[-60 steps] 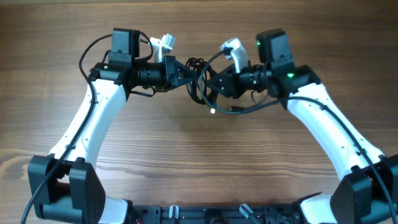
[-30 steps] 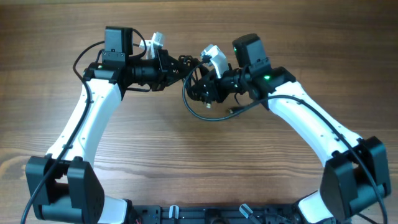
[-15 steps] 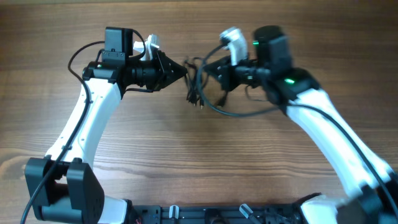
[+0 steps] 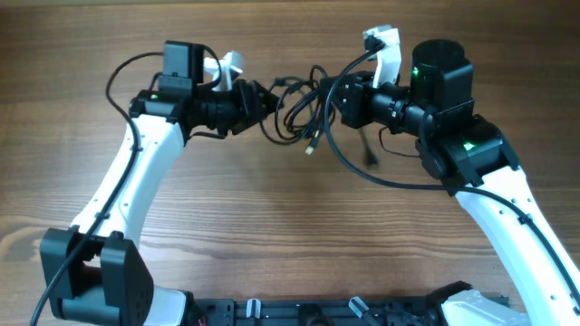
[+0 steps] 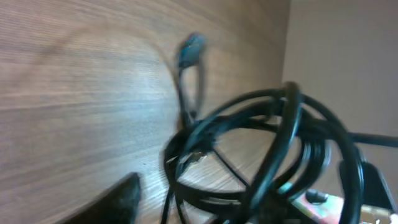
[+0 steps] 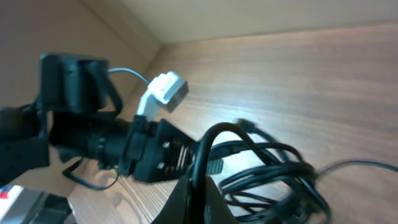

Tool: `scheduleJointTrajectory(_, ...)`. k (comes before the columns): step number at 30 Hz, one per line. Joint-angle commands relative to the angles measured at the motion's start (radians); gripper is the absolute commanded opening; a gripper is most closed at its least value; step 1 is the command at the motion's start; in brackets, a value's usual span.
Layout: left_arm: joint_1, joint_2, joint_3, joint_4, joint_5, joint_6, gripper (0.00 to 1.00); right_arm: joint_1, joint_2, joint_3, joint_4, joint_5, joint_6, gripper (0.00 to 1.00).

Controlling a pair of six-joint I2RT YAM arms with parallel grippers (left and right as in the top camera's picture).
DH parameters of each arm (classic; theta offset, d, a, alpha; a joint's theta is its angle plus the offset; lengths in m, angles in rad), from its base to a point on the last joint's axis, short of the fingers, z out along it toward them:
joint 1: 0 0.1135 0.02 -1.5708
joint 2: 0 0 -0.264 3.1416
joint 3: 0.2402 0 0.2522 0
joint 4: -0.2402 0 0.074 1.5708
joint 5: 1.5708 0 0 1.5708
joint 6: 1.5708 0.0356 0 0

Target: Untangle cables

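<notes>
cables (image 4: 299,110): bunched between left gripper (image 4: 270,100) and right gripper (image 4: 342,101), reaching both | plug end (image 4: 311,147): dangling just beneath bundle, between the grippers | long strand (image 4: 381,179): looping beneath right gripper's wrist | table (image 4: 272,226): under everything

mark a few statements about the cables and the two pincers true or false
1. The cables are bunched between the left pincer and the right pincer. True.
2. The table is plain white laminate. False: it is brown wood with visible grain.
3. A plug with a light tip sticks out of the bundle on the side toward the robot's base. True.
4. The cables lie apart as separate straight strands. False: they are looped over one another in a single tangle.
</notes>
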Motion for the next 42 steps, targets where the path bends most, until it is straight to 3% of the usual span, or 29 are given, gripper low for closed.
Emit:
scheduleJointTrajectory(1,-0.014,-0.007,-0.004,0.013,0.073,0.186,0.80,-0.001,0.005,0.020,-0.021,0.049,0.054,0.04)
scheduleJointTrajectory(6,-0.019,-0.007,-0.004,0.012,0.078,0.315,0.86,0.000,0.021,0.020,-0.058,0.030,0.063,0.04)
scheduleJointTrajectory(16,-0.055,-0.007,-0.004,0.011,0.109,0.389,0.85,0.000,0.031,0.020,-0.053,0.013,0.084,0.04)
scheduleJointTrajectory(20,-0.101,0.004,-0.005,0.012,-0.020,0.388,0.84,0.000,0.031,0.020,-0.044,-0.038,0.084,0.04)
scheduleJointTrajectory(26,-0.169,0.060,-0.005,0.080,-0.135,0.388,0.74,0.000,0.031,0.020,-0.038,-0.083,0.083,0.04)
scheduleJointTrajectory(29,-0.192,0.104,-0.005,0.127,-0.182,0.375,0.61,0.000,0.031,0.020,-0.037,-0.097,0.084,0.04)
scheduleJointTrajectory(35,-0.192,0.162,-0.005,0.225,-0.338,0.164,0.43,0.000,0.030,0.020,-0.036,-0.163,0.095,0.04)
scheduleJointTrajectory(42,-0.193,0.180,-0.005,0.277,-0.375,0.099,0.24,-0.001,0.024,0.024,-0.021,-0.256,0.172,0.04)
